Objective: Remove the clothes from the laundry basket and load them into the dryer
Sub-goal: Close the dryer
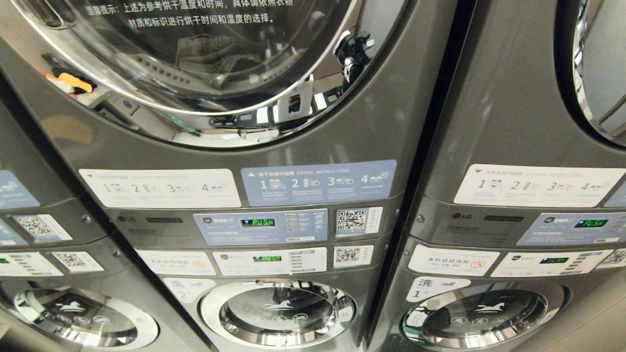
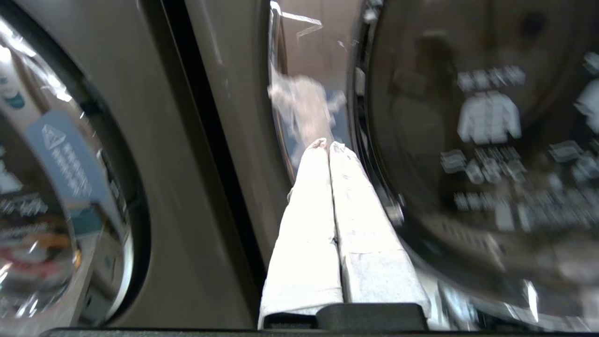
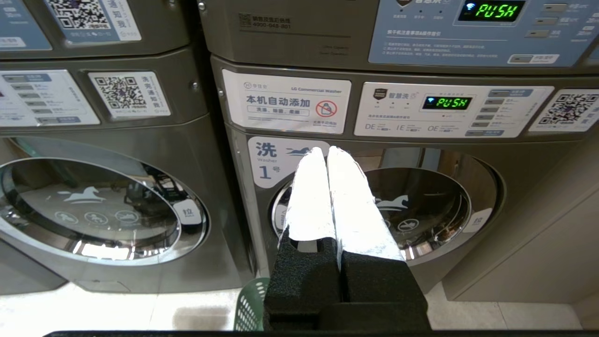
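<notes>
Left end effector (image 2: 327,146), white-wrapped fingers pressed together and empty, is seen against the chrome rim of the dark grey LG dryer (image 1: 274,146), its round glass door apparently shut. Pale denim clothes (image 1: 215,56) are seen behind the glass. Right end effector (image 3: 327,152) is closed, parked above the green lattice laundry basket (image 3: 252,309). Judged: the rim should be cleared slowly; little room is left beside the neighbouring machine.

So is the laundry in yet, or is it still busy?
Mostly done, it seems. Greyish clothes lie inside the dryer, seen through its round glass door, which looks closed. The left claw is shut and empty beside the door's rim; the right claw, shut and empty, hangs above the green laundry basket. Whether anything remains in that basket cannot be seen.
</notes>
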`<state>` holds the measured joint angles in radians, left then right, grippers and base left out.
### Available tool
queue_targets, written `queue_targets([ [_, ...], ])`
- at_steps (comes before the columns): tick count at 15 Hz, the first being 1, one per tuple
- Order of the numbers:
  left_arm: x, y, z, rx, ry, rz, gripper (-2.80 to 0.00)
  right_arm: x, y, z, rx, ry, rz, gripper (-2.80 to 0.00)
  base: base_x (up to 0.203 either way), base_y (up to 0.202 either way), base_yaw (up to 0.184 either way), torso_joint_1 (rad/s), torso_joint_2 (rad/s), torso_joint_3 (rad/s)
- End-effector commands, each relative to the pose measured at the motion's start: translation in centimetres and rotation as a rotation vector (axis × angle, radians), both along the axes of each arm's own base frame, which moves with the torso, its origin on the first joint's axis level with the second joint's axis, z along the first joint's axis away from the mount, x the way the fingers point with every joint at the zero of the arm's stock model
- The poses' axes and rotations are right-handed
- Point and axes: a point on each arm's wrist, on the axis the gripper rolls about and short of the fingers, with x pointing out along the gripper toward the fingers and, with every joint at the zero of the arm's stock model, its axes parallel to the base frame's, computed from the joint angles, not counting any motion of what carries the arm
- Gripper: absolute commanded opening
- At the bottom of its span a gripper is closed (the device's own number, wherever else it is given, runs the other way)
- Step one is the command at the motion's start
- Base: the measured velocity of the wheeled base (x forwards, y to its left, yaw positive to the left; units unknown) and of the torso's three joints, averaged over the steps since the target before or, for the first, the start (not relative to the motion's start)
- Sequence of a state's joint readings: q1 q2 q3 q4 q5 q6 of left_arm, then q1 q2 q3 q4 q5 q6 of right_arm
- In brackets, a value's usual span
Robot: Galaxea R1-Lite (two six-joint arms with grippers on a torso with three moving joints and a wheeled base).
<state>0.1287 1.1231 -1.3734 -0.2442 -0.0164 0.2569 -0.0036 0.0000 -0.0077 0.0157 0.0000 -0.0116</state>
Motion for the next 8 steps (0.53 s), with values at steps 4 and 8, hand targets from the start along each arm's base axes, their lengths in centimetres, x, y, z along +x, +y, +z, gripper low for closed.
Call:
queue_targets([
  [4,-7.9,-1.0,-7.4,-0.005,0.105,-0.002,-2.80,0.0,0.0,0.0,-0.001,0.000,0.001,-2.80,0.000,0.000,0.000,0.000,0.00,0.000],
  [8,-9.4,-1.4,-21.8,-0.062,0.439,-0.069,-2.80,0.0,0.0,0.0,-0.007,0.003,0.002,-2.80,0.000,0.000,0.000,0.000,0.00,0.000],
])
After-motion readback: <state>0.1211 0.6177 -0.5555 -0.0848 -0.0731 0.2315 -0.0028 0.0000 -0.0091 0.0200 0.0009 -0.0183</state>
